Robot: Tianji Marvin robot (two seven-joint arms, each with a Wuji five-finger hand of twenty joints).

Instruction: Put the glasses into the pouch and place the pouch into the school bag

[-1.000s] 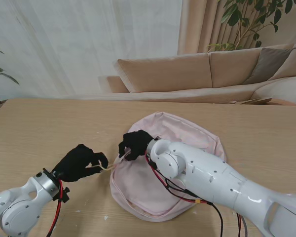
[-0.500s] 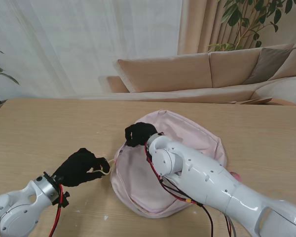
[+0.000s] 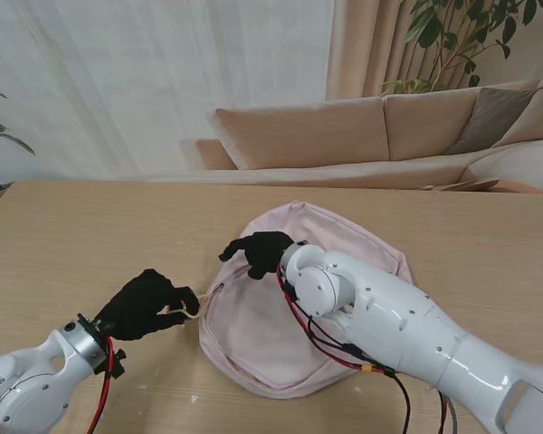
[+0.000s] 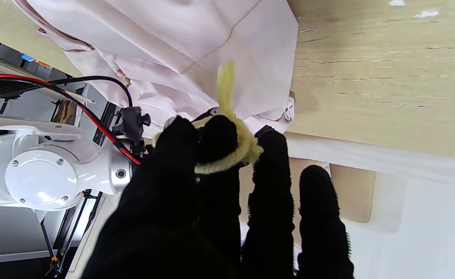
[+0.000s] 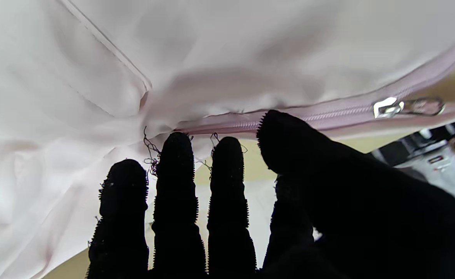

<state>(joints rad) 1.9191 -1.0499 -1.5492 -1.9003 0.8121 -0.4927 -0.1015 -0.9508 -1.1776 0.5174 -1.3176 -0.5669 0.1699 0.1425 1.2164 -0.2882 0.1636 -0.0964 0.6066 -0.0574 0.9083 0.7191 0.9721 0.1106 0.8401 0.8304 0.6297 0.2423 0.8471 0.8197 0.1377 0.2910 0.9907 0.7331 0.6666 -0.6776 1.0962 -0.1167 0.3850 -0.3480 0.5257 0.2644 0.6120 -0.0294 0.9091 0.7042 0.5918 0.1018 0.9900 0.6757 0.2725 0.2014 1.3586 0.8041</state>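
The pink school bag point(image 3: 244, 336) lies flat in the middle of the table, its zip edge toward my left. My left hand point(image 3: 145, 304) rests beside that edge, shut on a pale yellow cord point(image 3: 192, 304) that runs to the bag. In the left wrist view the cord point(image 4: 246, 149) loops around a finger of my left hand point(image 4: 212, 201), against the bag point(image 4: 212, 38). My right hand point(image 3: 258, 252) hovers over the bag's far left rim, fingers spread, holding nothing. In the right wrist view my right hand point(image 5: 219, 209) is just off the pink fabric point(image 5: 212, 46), near the zip pull point(image 5: 390, 106). No glasses or pouch are in sight.
The wooden table point(image 3: 90, 235) stretches wide to the left and far side of the bag. Behind it stand a beige sofa point(image 3: 344, 136) and white curtains. My right arm point(image 3: 407, 334) lies across the bag's right half.
My right hand let go of the bag's rim, rose slightly and spread its fingers. My left hand stayed in place, still holding the cord. The bag's edge settled flatter.
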